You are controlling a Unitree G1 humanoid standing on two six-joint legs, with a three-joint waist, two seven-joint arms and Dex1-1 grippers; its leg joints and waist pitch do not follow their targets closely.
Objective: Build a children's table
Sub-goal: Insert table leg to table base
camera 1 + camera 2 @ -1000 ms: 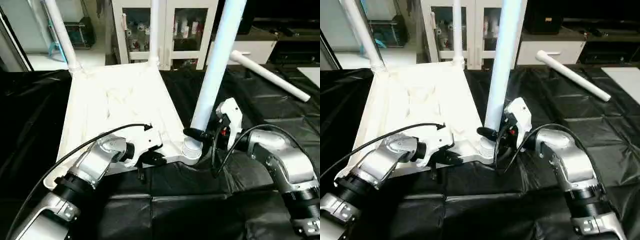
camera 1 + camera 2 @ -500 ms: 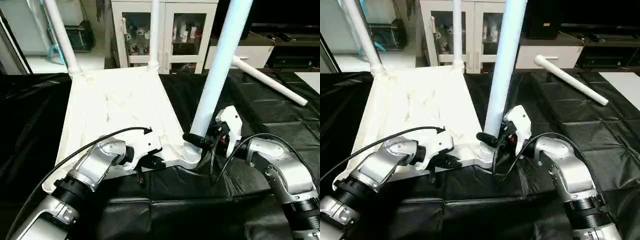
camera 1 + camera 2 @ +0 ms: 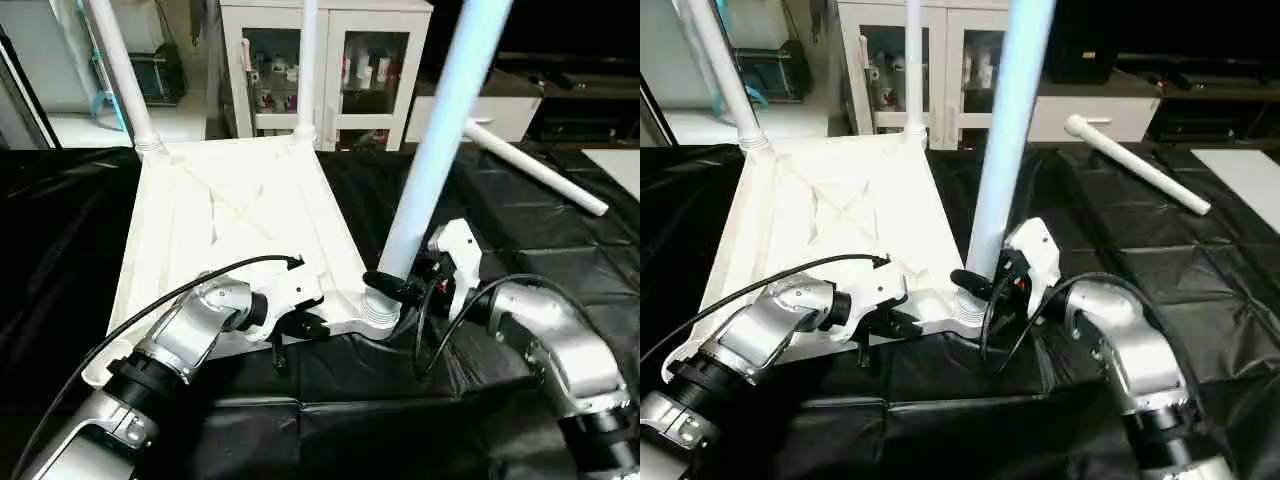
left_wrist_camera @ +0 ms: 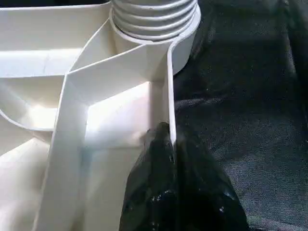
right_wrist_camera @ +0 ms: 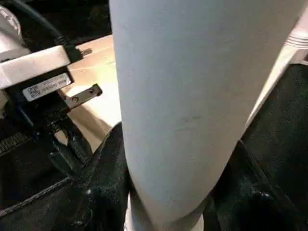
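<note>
Left claw [image 3: 300, 325] pinches the children's table rim [image 4: 169, 96], steadying it; right claw [image 3: 392, 287] clamps third leg [image 3: 440, 140] into centre-frame socket [image 3: 378, 308].

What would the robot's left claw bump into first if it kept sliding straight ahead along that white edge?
Probably the ribbed corner socket. The left gripper pinches the tabletop's rim wall and points along it toward that socket, where a leg stands. Depth is hard to judge.
</note>
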